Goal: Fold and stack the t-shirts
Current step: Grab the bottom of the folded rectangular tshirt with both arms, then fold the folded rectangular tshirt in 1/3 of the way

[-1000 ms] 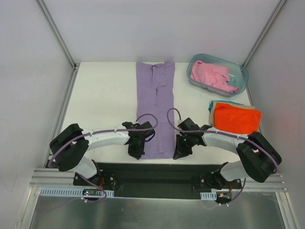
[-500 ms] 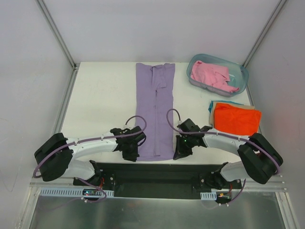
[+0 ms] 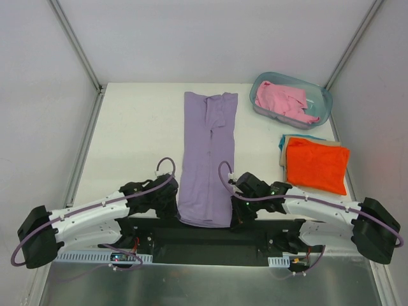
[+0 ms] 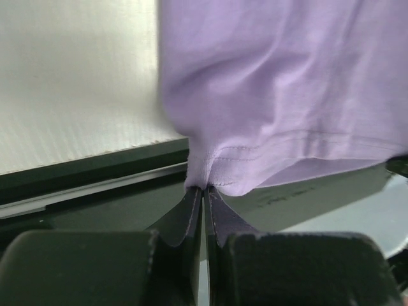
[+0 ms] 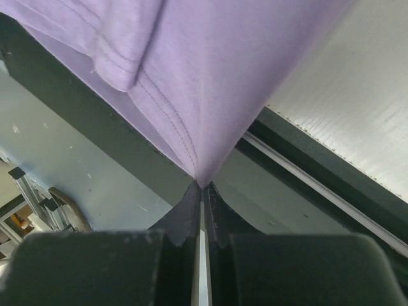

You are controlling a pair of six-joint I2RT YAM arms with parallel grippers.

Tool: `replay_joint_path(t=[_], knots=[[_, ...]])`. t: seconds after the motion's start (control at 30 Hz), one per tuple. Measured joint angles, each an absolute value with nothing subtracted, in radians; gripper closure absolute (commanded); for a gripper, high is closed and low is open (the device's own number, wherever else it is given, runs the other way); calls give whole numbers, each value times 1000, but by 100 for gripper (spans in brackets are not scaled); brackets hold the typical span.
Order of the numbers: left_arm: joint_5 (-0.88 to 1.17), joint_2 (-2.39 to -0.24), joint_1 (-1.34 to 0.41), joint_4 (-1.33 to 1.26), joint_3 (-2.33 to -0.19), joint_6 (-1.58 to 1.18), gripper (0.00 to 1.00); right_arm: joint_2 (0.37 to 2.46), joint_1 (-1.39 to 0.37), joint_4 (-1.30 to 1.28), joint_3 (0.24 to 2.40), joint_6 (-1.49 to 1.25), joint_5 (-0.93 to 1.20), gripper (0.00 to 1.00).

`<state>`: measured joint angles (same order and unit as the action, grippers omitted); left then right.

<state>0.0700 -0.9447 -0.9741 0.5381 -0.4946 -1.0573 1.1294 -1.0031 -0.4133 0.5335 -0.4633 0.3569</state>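
The lavender-purple t-shirt (image 3: 208, 153) lies as a long narrow strip down the middle of the table, its near hem hanging over the front edge. My left gripper (image 3: 173, 207) is shut on the hem's left corner (image 4: 204, 182). My right gripper (image 3: 238, 213) is shut on the hem's right corner (image 5: 203, 180). The folded bright orange t-shirt (image 3: 317, 163) lies at the right on top of a teal one (image 3: 285, 141). The pink t-shirt (image 3: 285, 102) sits crumpled in the tub.
A translucent blue-green plastic tub (image 3: 326, 106) stands at the back right corner. The table's black front rail (image 3: 204, 233) runs under both grippers. White walls and metal frame posts close in the sides and the back.
Both grippers have pulled the purple shirt's near hem toward me and past the table's front edge. The whole shirt has slid toward me; both arms have stretched flatter.
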Motion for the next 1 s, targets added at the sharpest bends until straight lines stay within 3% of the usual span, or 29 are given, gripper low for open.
replay_joint_path(t=[0.33,0.63,1.0], knots=[[-11,-875,-974,559,-619,-990,100,1069,-950,-538,719,-374,302,99],[-235,-1185,-840,551,-930,-845,100,1255,-772,-643,974,-218,207,99],[-255,-1474,-645,543,-1188,-696,100,1523,-585,-636,1262,-139,135,99]])
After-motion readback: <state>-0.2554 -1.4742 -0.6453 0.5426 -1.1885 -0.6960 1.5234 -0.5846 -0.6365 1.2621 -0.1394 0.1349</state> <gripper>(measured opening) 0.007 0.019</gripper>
